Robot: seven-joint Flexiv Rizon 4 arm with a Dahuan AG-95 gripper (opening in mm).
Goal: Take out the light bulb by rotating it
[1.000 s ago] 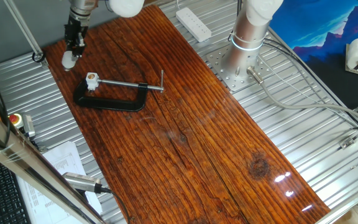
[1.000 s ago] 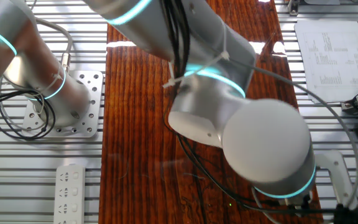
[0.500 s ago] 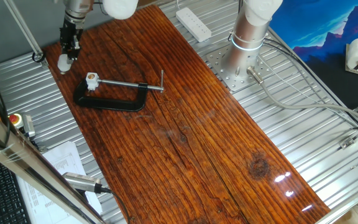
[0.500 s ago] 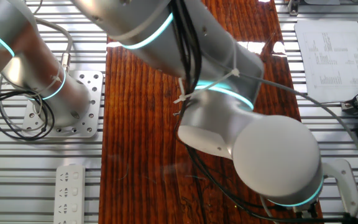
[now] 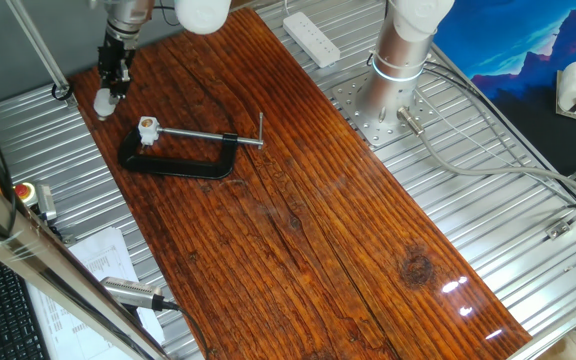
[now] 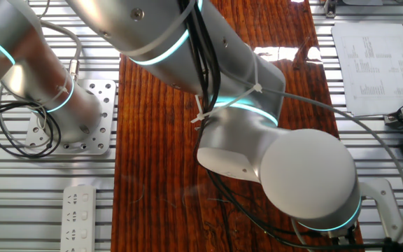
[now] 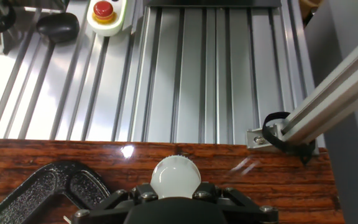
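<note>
Claw (image 5: 114,88) gripped the light bulb (image 5: 103,100), upper left of the frame over the worktop (image 5: 298,200) corner, farther from the C-clamp (image 5: 183,152) socket than a second earlier; we judged it unscrewed.

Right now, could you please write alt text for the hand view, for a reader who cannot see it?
The pincer holds the light bulb, screw base forward, above the wooden board's edge. The black C-clamp lies lower left; ridged metal table and red button beyond.
</note>
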